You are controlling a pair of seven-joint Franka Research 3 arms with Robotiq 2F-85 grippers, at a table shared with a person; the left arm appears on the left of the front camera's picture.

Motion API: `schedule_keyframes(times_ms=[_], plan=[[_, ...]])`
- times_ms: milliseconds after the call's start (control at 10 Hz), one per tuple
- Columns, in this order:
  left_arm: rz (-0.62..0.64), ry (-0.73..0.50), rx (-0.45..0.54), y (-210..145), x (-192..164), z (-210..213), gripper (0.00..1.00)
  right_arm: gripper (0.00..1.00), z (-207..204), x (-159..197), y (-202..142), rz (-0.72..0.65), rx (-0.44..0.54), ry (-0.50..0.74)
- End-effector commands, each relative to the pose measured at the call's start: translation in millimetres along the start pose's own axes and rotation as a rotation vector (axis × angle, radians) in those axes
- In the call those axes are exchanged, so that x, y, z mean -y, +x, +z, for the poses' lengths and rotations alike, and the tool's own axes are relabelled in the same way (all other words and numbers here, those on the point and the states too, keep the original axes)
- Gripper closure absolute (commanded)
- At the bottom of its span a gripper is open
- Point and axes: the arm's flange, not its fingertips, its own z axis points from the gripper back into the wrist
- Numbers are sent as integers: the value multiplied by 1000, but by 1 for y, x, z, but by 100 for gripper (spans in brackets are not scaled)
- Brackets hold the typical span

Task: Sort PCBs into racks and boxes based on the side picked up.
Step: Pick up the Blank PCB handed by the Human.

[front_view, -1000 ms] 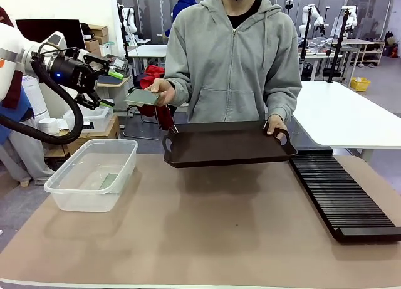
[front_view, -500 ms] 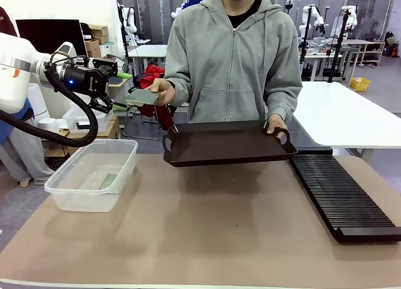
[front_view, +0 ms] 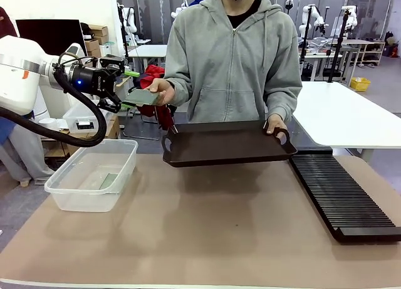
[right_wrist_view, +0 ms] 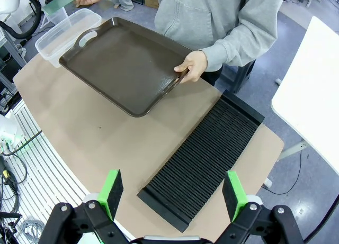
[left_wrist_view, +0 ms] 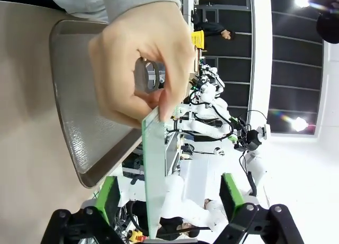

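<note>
as a person (front_view: 233,63) holds it, the pcb (front_view: 143,97) lies flat, edge leftward.

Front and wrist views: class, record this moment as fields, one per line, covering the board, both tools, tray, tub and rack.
PCB: green, held out by the person's hand
left tool: open, one pad on each side of the PCB, gaps on both sides
right tool: open, holding nothing, high above the table
tray: dark brown, held above the table by the person's other hand
tub: clear, on the table at the robot's left
rack: black, slotted, flat on the table at the robot's right
</note>
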Motion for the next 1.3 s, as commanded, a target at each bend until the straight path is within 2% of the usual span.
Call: schedule_keyframes(times_ms=[0,100,200,400,500,600,700,1200], plan=[[-69,3,-12,2,-1,-2,54,0,-1,-2,0,-5,5,0],[-71,4,-12,0,0,-1,60,0,-1,-2,0,-5,5,0],[-68,-2,-2,0,0,0,100,0,-1,-2,0,-5,5,0],[-69,-6,-2,-2,-1,2,100,0,-1,-2,0,-5,5,0],[-71,-10,-4,-1,-1,1,88,0,-1,-2,0,-5,5,0],[-74,-4,-3,-3,-1,4,98,0,-1,-2,0,-5,5,0],[-70,-6,2,-5,-3,5,100,0,-1,-2,0,-5,5,0],[-73,-1,10,-10,-7,8,100,0,-1,-2,0,-5,5,0]])
